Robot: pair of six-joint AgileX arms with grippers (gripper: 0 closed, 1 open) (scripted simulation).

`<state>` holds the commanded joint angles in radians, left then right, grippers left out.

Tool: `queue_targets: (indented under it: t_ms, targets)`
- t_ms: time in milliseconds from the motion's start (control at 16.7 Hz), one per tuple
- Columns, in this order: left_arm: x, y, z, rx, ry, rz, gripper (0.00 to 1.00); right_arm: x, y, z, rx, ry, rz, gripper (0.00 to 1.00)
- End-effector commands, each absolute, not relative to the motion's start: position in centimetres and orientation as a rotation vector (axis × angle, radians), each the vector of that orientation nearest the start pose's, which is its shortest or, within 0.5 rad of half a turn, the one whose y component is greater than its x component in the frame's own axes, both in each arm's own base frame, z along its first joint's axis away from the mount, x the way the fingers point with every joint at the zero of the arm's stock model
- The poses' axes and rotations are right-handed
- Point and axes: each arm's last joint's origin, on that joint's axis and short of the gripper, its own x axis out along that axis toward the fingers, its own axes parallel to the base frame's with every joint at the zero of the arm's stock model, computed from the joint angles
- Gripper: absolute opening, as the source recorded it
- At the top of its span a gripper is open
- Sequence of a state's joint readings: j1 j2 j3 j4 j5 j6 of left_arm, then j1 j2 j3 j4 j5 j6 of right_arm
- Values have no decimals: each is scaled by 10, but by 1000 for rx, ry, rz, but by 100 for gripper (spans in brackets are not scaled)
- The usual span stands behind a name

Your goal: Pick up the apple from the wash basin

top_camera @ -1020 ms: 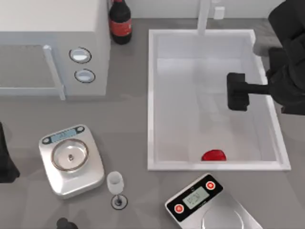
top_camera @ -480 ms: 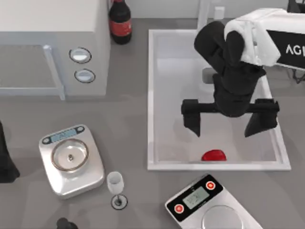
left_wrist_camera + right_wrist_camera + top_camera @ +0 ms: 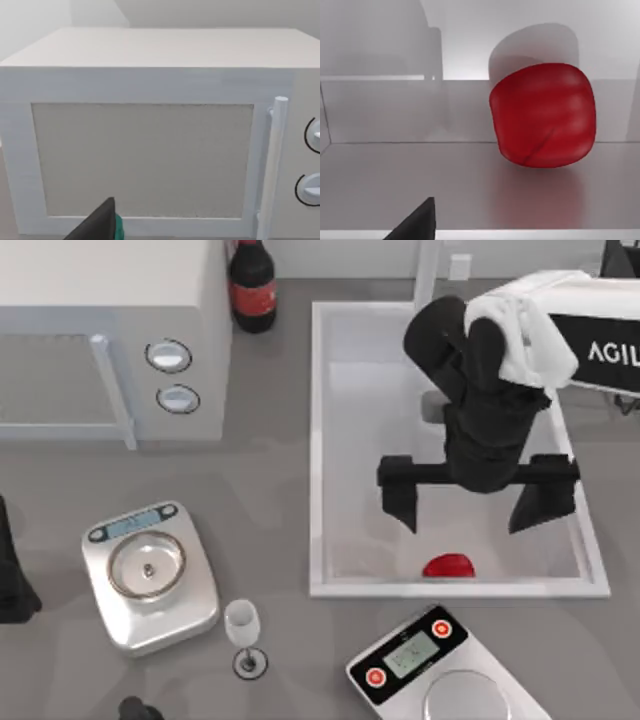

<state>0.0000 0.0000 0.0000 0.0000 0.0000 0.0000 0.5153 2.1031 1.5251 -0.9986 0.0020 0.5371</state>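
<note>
Over the wash basin point(image 3: 318, 440), right gripper point(image 3: 465, 508) has swung in, fingers spread, nearing the apple point(image 3: 449, 566).

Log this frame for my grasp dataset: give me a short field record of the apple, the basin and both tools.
apple: red, on the wash basin floor by its near wall, untouched
wash basin: white, deep, at the table's right
right tool: open, fingers spread wide, inside the basin, short of the apple
left tool: parked at the table's left, facing the microwave
task state: apple not yet grasped
</note>
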Motion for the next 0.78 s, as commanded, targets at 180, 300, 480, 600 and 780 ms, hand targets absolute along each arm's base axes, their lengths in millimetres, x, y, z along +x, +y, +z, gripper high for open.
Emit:
queue_targets:
  t_ms: [180,300,480,600,780]
  targets:
    - [106,-1,160,0,0,0,100,348,202,104,9,1574,-11,100]
    - [106,-1,160,0,0,0,100,350,204,72,13,1562,-5,100]
    - [106,-1,160,0,0,0,100,347,202,27,14,1557,-2,100]
    - [106,-1,160,0,0,0,100,343,200,8,9,1568,-6,100]
    - [106,-1,160,0,0,0,100,341,200,4,8,1571,-8,100]
